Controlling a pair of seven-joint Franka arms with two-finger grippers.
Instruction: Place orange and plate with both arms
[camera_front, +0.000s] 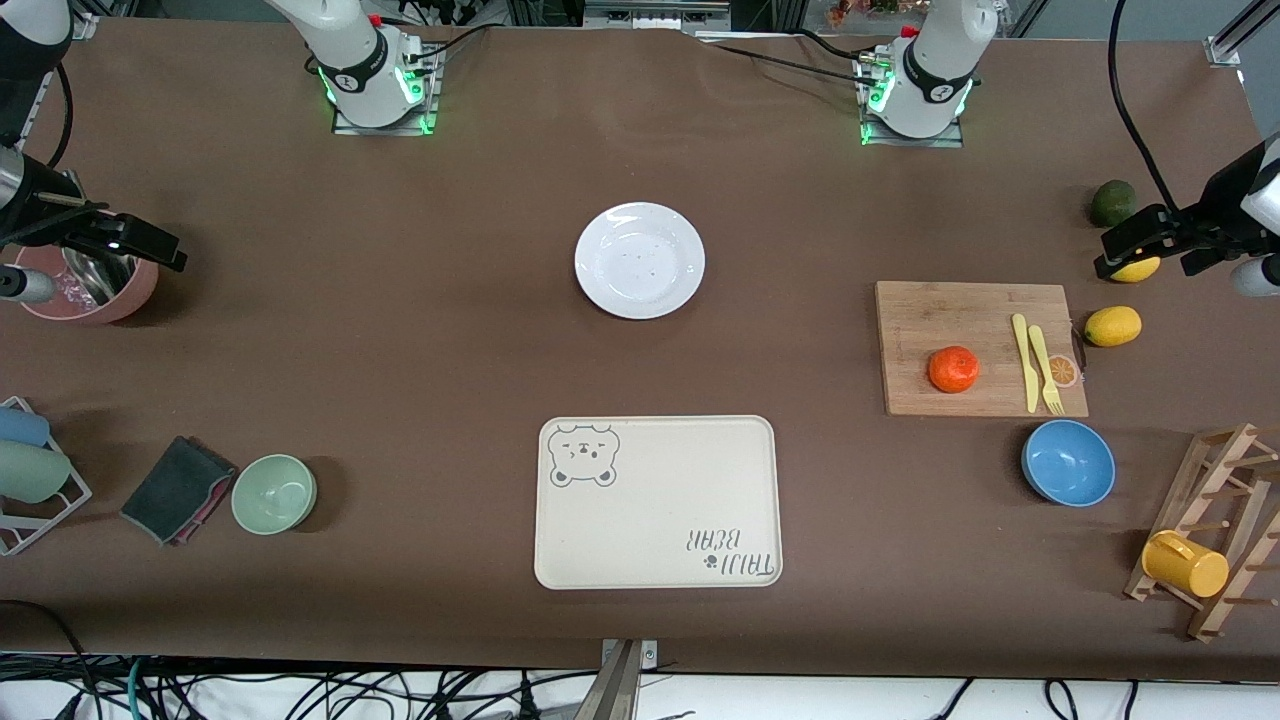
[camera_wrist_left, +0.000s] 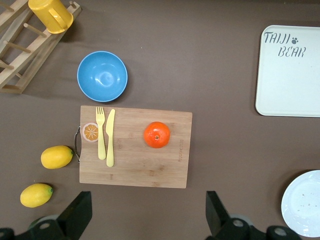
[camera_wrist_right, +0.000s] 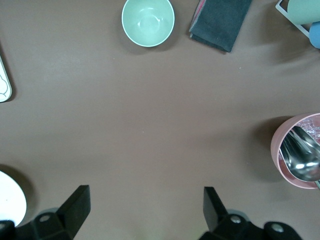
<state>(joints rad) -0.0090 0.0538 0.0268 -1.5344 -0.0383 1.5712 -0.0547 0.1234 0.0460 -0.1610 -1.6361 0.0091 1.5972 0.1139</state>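
Orange (camera_front: 953, 369) — small, round, bright, on its bamboo board (camera_front: 940, 310) — may roll from the wide-open, empty left gripper (camera_wrist_left: 145, 215); the right gripper (camera_wrist_right: 145, 212), equally spread and empty, could skid the glossy white plate (camera_front: 640, 260).

We see bright, even overhead light on the matte brown worktop (camera_front: 400, 330), with short soft shadows beside the green bowl (camera_front: 274, 493) and blue bowl (camera_front: 1068, 462). The white plate (camera_front: 640, 260) shows mild sheen, and all three views look sharp, with green glow at the arm bases.
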